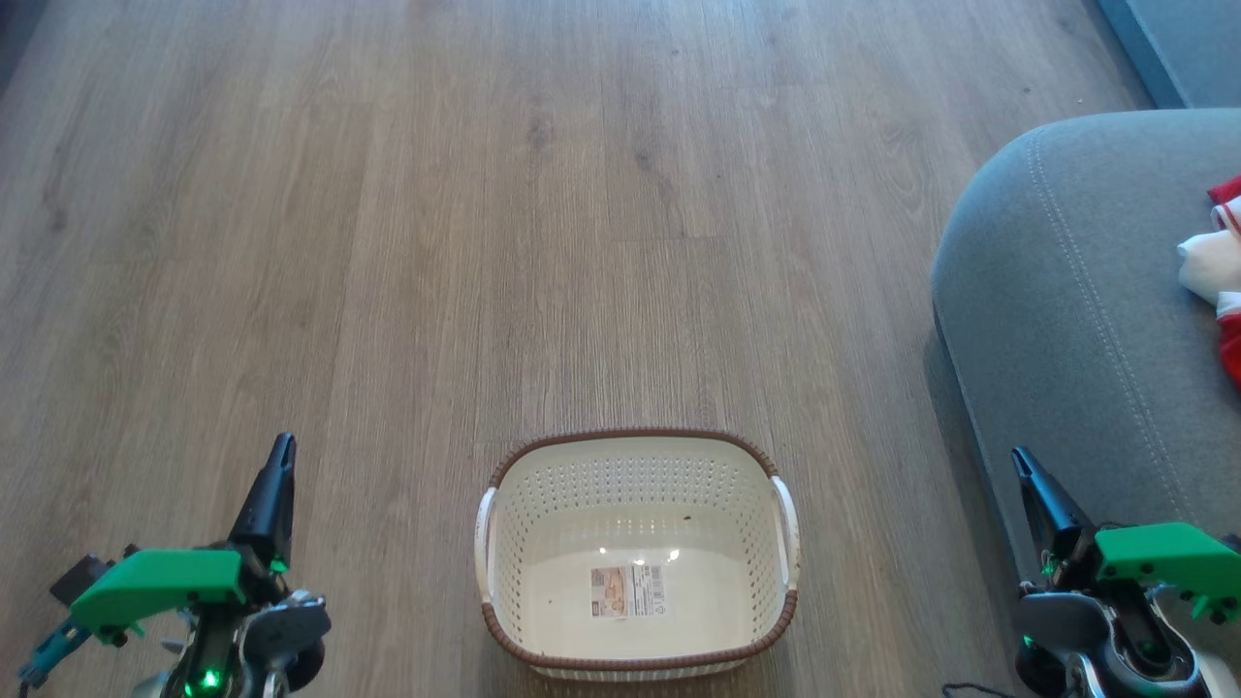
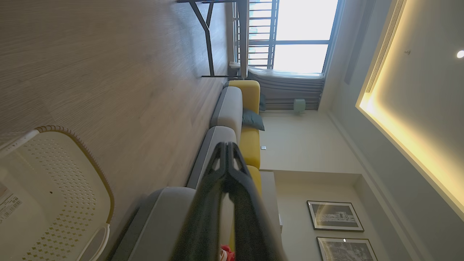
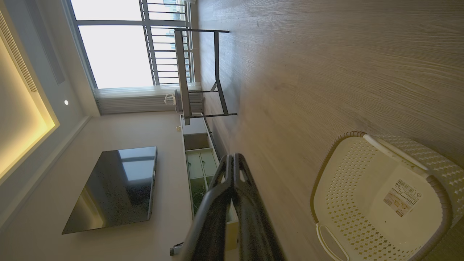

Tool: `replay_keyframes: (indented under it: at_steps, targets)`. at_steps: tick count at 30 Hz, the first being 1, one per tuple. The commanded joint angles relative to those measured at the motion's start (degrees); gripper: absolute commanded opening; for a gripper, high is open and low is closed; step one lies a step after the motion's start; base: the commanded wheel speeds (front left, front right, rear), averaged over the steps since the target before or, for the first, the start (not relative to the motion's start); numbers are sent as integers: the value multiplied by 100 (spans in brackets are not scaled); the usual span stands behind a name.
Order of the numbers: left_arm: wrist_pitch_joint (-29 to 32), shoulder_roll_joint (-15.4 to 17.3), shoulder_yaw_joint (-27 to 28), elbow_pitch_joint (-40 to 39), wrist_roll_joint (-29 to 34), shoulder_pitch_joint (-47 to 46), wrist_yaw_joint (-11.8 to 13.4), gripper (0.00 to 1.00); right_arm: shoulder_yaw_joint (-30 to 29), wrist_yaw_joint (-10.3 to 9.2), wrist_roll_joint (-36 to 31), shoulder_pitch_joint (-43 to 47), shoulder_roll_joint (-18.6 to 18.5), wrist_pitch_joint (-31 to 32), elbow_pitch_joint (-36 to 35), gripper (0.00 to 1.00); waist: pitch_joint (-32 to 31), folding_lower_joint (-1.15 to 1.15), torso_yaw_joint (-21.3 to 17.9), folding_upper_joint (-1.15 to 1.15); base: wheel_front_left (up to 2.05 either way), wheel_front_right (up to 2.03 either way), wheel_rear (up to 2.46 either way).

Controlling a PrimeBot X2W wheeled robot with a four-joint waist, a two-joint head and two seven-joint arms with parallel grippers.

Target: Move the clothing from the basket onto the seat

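The grey seat (image 1: pixel 1066 291) carries the clothing (image 1: pixel 1225 276) at the head view's right edge; the basket (image 1: pixel 630 475) holds just a label (image 1: pixel 628 591). The cloth looks light and limp, best pinched at a raised fold. The left hand (image 1: pixel 283 442) and right hand (image 1: pixel 1019 456) are closed, empty.

Left gripper (image 1: pixel 279 460): two long matt-black fingers tapering to a narrow point.
Right gripper (image 1: pixel 1024 470): the same dark, tapered build.
Fingers (image 2: pixel 206 217): faintly speckled dark surface, with small elongated cut-outs near the tips.
Left wrist cover (image 1: pixel 160 580): bright green, angular plastic shell.
Right wrist cover (image 1: pixel 1168 553): matching green shell with small lugs on its outer edge.
Wrist joint (image 1: pixel 281 628): rounded grey metal housing.
Status light (image 1: pixel 206 679): small glowing green lamp.
Teal fitting (image 1: pixel 44 661): slim teal part at the left wrist's outer side.
Cable (image 1: pixel 970 689): thin and black, below the right wrist.
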Motion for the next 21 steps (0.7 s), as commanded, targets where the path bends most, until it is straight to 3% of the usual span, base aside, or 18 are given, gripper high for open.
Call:
replay_keyframes:
  at_steps: [1, 21]
  targets:
    - [25, 36, 207, -203, -23, -320, -38, 0, 98, 13, 24, -267, -3, 45, -204, 0, 0, 0, 0, 0, 0, 0, 0]
    - [24, 36, 207, -203, -24, -320, -38, 0, 82, 13, 10, -268, 8, 58, -203, 0, 0, 0, 0, 0, 0, 0, 0]
